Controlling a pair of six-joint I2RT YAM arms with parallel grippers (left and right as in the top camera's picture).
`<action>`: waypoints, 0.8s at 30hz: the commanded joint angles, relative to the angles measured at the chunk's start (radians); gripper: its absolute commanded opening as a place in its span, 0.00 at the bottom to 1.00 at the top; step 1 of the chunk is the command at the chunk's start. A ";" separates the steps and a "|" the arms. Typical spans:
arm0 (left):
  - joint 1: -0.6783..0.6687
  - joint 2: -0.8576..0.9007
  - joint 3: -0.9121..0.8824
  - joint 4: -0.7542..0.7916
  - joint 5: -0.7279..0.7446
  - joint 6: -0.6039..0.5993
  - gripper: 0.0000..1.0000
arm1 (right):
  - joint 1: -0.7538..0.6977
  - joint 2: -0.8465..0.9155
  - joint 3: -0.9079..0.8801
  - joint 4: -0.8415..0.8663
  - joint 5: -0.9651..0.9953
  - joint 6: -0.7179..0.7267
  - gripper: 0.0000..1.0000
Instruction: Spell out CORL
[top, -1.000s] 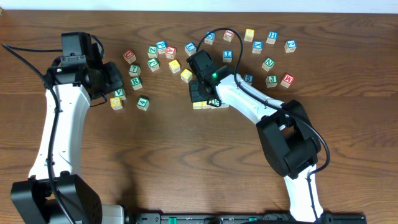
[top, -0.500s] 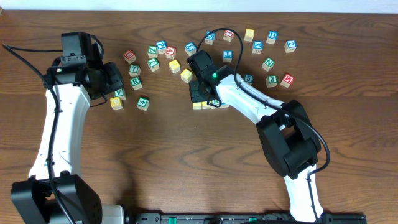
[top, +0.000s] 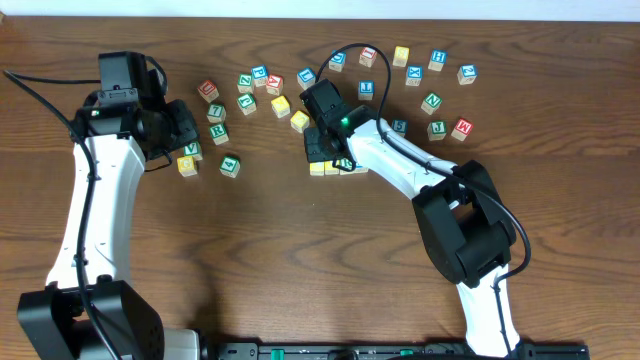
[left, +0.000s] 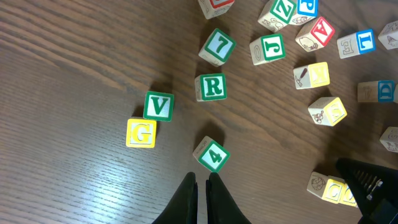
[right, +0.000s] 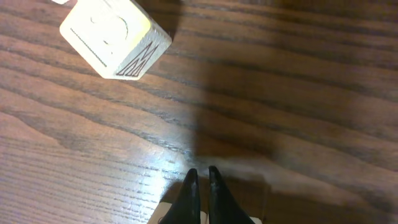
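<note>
Left hand (left: 202, 178) fingers together, green R cube (left: 212, 87) just ahead. Right hand (right: 202, 170) also closed, low over surface (right: 292, 87) by two yellow-top cubes (top: 326, 168). I see blue L cube (left: 364, 42) among the scattered cubes further back.

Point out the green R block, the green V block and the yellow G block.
green R block (left: 212, 87), left wrist view, on its lettered top face.
green V block (left: 158, 106), left wrist view, middle of top face.
yellow G block (left: 141, 133), left wrist view, middle of top face.
</note>
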 joint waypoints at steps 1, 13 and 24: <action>0.003 0.005 -0.009 -0.003 -0.006 0.018 0.07 | 0.011 0.004 0.010 -0.002 0.030 0.021 0.01; 0.003 0.005 -0.009 -0.003 -0.006 0.018 0.08 | -0.001 0.004 0.010 -0.038 0.030 0.036 0.01; 0.003 0.005 -0.009 -0.003 -0.006 0.018 0.08 | -0.001 0.004 0.010 -0.043 0.030 0.036 0.01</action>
